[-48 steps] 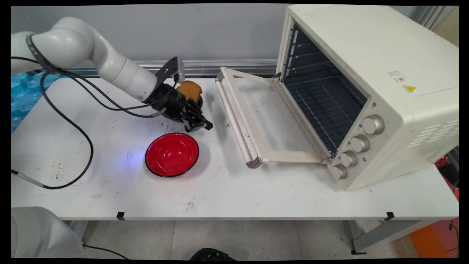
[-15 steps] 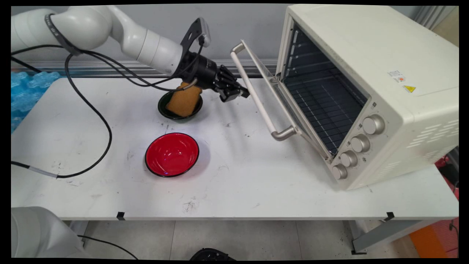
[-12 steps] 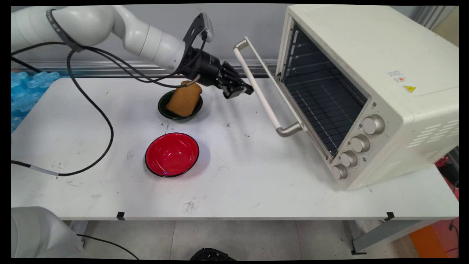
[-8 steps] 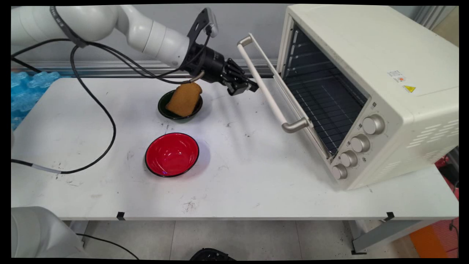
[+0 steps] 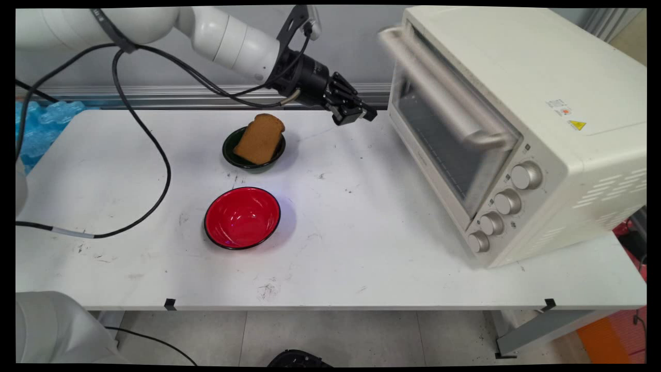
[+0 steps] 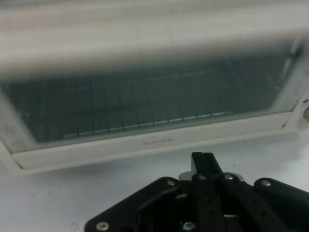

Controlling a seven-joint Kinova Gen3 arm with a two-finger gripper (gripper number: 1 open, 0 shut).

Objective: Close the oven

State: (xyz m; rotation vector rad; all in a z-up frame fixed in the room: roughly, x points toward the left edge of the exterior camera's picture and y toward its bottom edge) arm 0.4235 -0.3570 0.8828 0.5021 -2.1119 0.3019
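- Oven door (image 5: 439,142) nearly up against the front of the cream oven (image 5: 521,62) at the table's right, still swinging shut; long handle (image 5: 446,101) across its top edge, four knobs (image 5: 508,201) down the near corner.
- Nearest on the white table (image 5: 361,263): red bowl (image 5: 242,217), standing upright with nothing in it, well apart from the oven.
- Just behind it: small dark bowl (image 5: 227,153) with a brown slice of bread (image 5: 260,138) leaning in it, top corner over the far rim.
- Farther back and to the right: black gripper (image 5: 356,114), raised off the table, between the bread bowl and the oven, pointing at the door's lower part; near the door but not touching it.
- Fingers together, nothing between them; same in the hand view, gripper (image 6: 203,162) pressed into one block.
- Hand view filled by the door glass (image 6: 145,106), wire rack dimly visible behind it, pale handle (image 6: 145,24) across the top.
- Black cables (image 5: 155,150) hanging from the arm in a loop onto the table's left side.
- Farthest: grey wall (image 5: 351,41); blue packing (image 5: 36,129) off the table's left edge.
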